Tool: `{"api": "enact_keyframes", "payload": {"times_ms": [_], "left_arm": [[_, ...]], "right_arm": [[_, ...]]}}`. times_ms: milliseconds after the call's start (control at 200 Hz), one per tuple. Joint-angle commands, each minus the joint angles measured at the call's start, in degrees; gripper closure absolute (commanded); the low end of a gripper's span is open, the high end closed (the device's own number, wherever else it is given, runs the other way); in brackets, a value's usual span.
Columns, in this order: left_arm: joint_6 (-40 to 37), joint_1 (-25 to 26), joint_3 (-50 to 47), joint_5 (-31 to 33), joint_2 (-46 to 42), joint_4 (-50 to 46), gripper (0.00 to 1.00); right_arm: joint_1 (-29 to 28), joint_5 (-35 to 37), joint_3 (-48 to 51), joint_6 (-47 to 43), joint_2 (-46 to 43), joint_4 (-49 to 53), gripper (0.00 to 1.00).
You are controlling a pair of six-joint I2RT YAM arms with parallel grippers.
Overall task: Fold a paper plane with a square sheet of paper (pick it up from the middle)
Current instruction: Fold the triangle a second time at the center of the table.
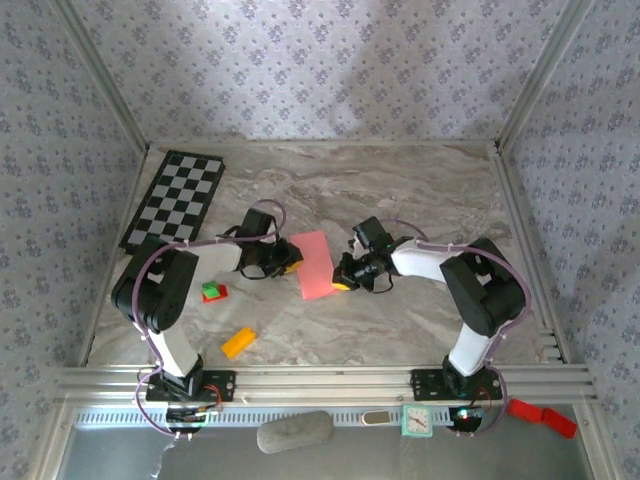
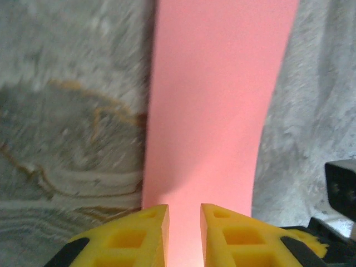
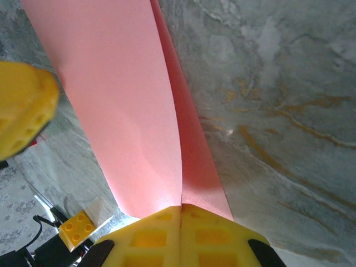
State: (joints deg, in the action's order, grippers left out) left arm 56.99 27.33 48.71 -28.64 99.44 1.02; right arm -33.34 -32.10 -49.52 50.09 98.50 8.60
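Top view, near→far. R gripper (image 1: 345, 275): jaws closed tight on the square sheet of paper (image 1: 315, 263), biting its near-R edge at ~4 o'clock. The R wrist cam shows two pink layers running out from the pinch toward 11–12. L gripper (image 1: 285, 258) sits at the sheet's 9 o'clock edge, jaws a slit apart w/ pink in the gap; prob. not clamping. Sheet sits btwn both tools on the table (image 1: 420, 190); can't tell if fully flat. Long axis ~12–6, tipped slightly to 11–5. Both arms about equally near. Next move likely hinges on L working along that axis while R anchors.
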Motion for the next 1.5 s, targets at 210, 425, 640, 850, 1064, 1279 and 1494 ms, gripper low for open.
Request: {"api": "enact_keyframes", "payload": {"times_ms": [210,425,640,850,1064,1279,1494], "left_arm": [[-2.24,-0.39,3.49,-1.77,4.28,-0.17,0.8],[-2.76,-0.26,3.5,-1.25,6.63,-1.94,0.82],[-2.85,-0.26,2.99,-0.98,6.91,-1.81,0.84],[-3.09,-0.26,3.03,-0.85,7.09,-1.91,0.86],[-3.03,-0.26,2.7,-0.54,7.39,-2.03,0.87],[-2.94,-0.26,2.44,-0.46,7.31,-1.9,0.88],[-2.76,-0.26,2.05,-0.27,7.44,-1.72,0.88]], "right_arm": [[0.21,-0.23,0.13,-0.87,-2.96,4.05,1.0],[-0.64,-1.43,-1.72,-0.95,-2.15,2.9,1.0],[-2.45,-2.34,-5.27,-0.74,0.52,0.24,1.0],[-3.65,-1.86,-8.37,1.45,4.61,-2.83,1.0],[-4.45,0.51,-10.37,4.08,7.62,-5.46,1.0],[-4.86,1.4,-11.12,5.79,9.77,-7.38,1.0],[-4.9,2.13,-11.22,5.97,10.55,-7.63,1.0]]}}
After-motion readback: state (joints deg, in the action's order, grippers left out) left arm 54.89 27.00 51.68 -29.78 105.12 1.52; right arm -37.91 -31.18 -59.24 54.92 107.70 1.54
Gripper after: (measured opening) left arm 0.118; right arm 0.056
